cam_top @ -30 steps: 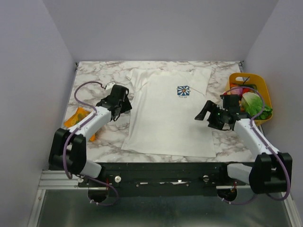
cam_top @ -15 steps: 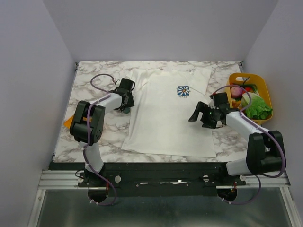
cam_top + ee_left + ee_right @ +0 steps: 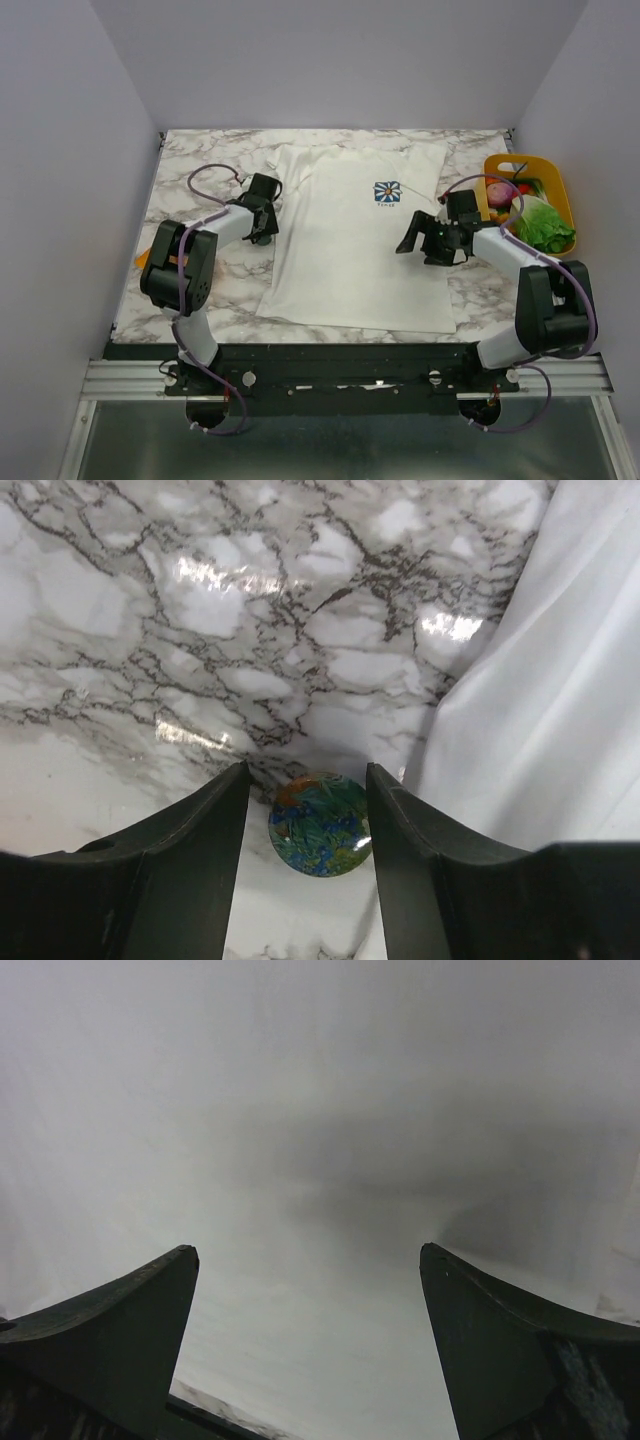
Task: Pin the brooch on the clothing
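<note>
The brooch (image 3: 320, 825) is a small round disc with a green and blue pattern. It lies on the marble right beside the left edge of the white T-shirt (image 3: 350, 250). In the left wrist view my left gripper (image 3: 308, 780) is open and straddles the brooch, with a narrow gap on the left side only. In the top view the left gripper (image 3: 262, 232) partly hides the brooch. The shirt's blue flower print (image 3: 387, 191) is on the chest. My right gripper (image 3: 412, 237) is open and empty, low over the shirt's right side. In the right wrist view the gripper (image 3: 308, 1260) has only white cloth (image 3: 320, 1110) beneath it.
A yellow basket (image 3: 555, 185) holding toy vegetables stands at the right edge of the table, just behind the right arm. An orange object (image 3: 145, 258) lies at the left edge of the marble top (image 3: 200, 160). Walls close in the table on three sides.
My left gripper has come down at the shirt's left edge. My right gripper has moved slightly left over the shirt's right side.
</note>
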Controlling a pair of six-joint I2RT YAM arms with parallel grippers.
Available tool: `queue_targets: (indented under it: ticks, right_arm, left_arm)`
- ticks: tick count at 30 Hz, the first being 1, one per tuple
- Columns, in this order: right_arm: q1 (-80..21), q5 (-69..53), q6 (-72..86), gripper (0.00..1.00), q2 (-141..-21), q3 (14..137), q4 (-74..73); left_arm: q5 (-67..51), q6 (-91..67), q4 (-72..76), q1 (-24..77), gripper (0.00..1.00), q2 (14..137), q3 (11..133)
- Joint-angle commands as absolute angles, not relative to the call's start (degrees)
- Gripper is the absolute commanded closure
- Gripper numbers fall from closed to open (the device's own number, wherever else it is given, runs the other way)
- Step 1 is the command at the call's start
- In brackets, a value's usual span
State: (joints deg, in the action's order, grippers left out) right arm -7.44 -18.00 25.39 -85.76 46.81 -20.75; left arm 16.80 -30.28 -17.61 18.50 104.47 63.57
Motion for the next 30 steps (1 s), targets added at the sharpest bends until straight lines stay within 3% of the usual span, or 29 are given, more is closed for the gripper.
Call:
queue_targets:
  ticks: [1,15,20,30]
  right_arm:
    - [-7.65,-19.25,24.0,0.0,-87.01,48.6,-20.04]
    - [-7.56,-21.35,22.06,0.0,-85.78,48.08,-19.6]
    - [-7.65,-22.24,21.97,0.0,-83.68,46.94,-18.63]
    - [-7.65,-21.44,21.53,0.0,-83.06,45.44,-18.46]
  left_arm:
    - [16.08,-31.38,-22.85,19.16,0.42,102.05,58.2]
    - [23.27,-32.7,-30.49,19.95,0.39,94.84,56.68]
    - [26.19,-29.1,-30.85,19.78,0.25,95.35,70.11]
    - [17.58,-20.22,-28.56,20.65,0.29,119.16,106.49]
